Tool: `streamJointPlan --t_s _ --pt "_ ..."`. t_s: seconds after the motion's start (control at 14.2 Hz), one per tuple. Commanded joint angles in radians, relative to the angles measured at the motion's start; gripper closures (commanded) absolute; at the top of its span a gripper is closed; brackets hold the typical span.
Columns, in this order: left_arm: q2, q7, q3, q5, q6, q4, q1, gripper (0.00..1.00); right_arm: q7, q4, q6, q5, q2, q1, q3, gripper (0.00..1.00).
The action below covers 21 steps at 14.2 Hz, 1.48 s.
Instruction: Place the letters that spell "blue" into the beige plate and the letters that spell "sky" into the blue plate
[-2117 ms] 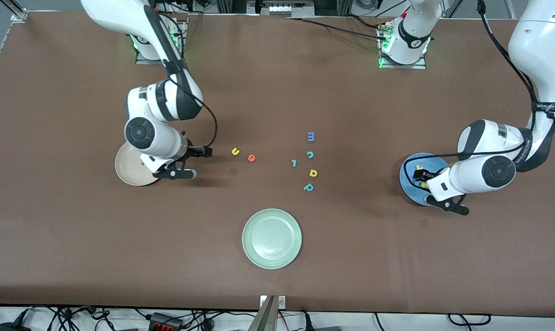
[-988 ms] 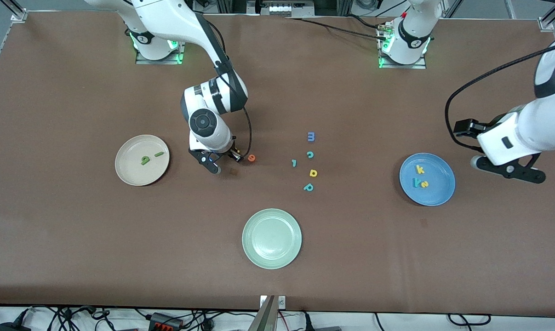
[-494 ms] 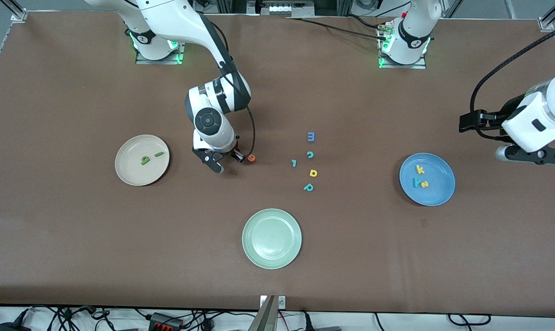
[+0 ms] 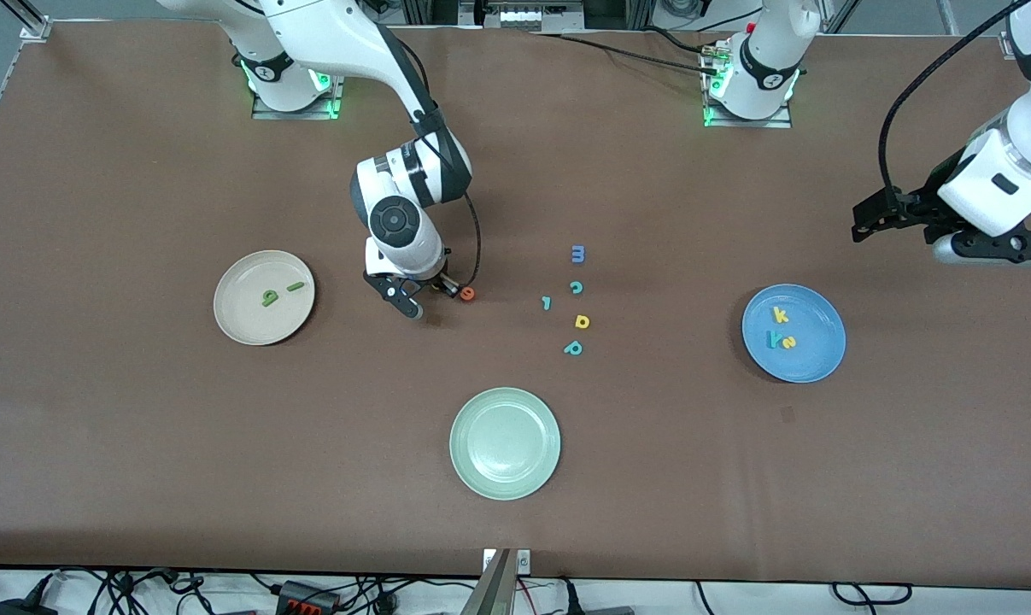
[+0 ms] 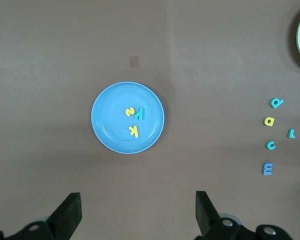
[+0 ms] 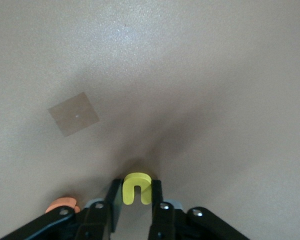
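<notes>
Brown table point(image 4: 139, 444); right gripper point(image 6: 136, 199) pinching yellow u point(image 6: 136, 188), hidden in front view; left gripper point(image 5: 137, 212) spread.

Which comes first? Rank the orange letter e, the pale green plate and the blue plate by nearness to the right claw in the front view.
1. Orange foam letter e: right beside the right claw.
2. Round pale green plate: nearer the front camera.
3. Round bright blue plate: toward the left arm's end.

Right hand point(image 6: 136, 197) now around yellow u point(image 6: 136, 188)
</notes>
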Motion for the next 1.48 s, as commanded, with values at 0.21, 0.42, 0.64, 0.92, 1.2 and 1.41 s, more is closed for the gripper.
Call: streamJointPlan --t_s 0.21,0.42,0.64,0.92,1.2,1.41 --pt "-0.009 0.021 0.011 -0.017 -0.019 -0.003 -0.019 0.0 -0.063 0.025 -0.012 0.006 -0.004 -0.008 -0.019 0.8" --pt "-0.009 0.024 0.014 -0.014 -0.022 -0.003 -0.011 0.0 -0.173 0.027 -0.024 -0.005 -0.007 -0.005 -0.082 0.8" --pt "-0.001 0.024 0.014 -0.015 -0.015 0.009 -0.011 0.0 -0.438 0.027 -0.166 -0.006 -0.009 0.001 -0.229 0.8" --pt "0.023 0.04 0.013 -0.012 -0.024 0.05 -0.011 0.0 -0.793 0.027 -0.304 -0.005 -0.01 0.0 -0.43 0.8" --pt "0.023 0.041 0.014 -0.014 -0.025 0.05 -0.009 0.0 -1.002 0.001 -0.409 0.0 -0.01 -0.046 -0.519 0.8" --pt "0.023 0.04 0.014 -0.014 -0.025 0.05 -0.009 0.0 -1.054 -0.054 -0.395 0.009 -0.002 -0.083 -0.514 0.8"
